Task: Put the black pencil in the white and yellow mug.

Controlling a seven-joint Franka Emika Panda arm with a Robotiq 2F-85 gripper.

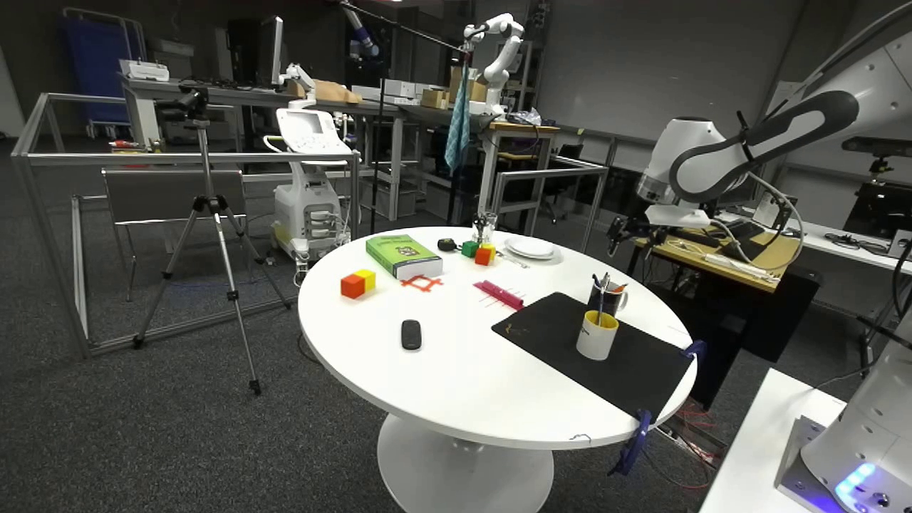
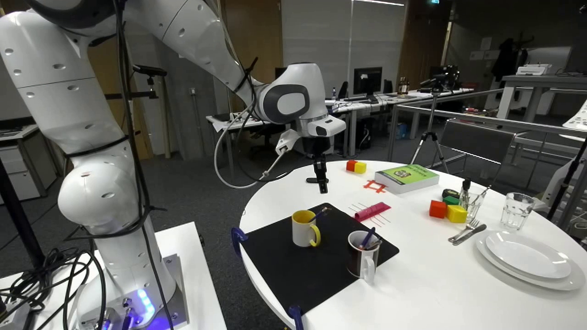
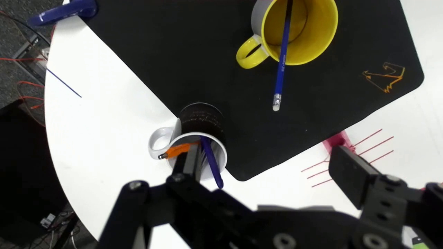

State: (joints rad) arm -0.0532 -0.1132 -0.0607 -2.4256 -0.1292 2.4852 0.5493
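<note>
The white and yellow mug (image 1: 595, 340) (image 2: 302, 233) (image 3: 322, 36) stands upright on the black mat. A blue pencil (image 3: 281, 72) with a silver eraser end leans in it, sticking out over the rim. A dark mug with a white inside (image 2: 355, 259) (image 3: 202, 119) stands nearby and holds a purple pen (image 3: 211, 160), an orange pen (image 3: 178, 149) and other sticks. I cannot make out the black pencil; it may be hidden in the dark mug. My gripper (image 1: 616, 235) (image 2: 323, 189) (image 3: 264, 155) is open and empty, above the table, apart from both mugs.
The black mat (image 1: 548, 313) (image 2: 284, 270) is held by blue clips at the table edge. A pink roll (image 1: 501, 293) lies by the mat. A green book (image 1: 405, 255), coloured cubes (image 1: 358, 283), a dark remote (image 1: 411, 335), plates (image 2: 527, 254) and glasses (image 2: 516, 211) stand farther off.
</note>
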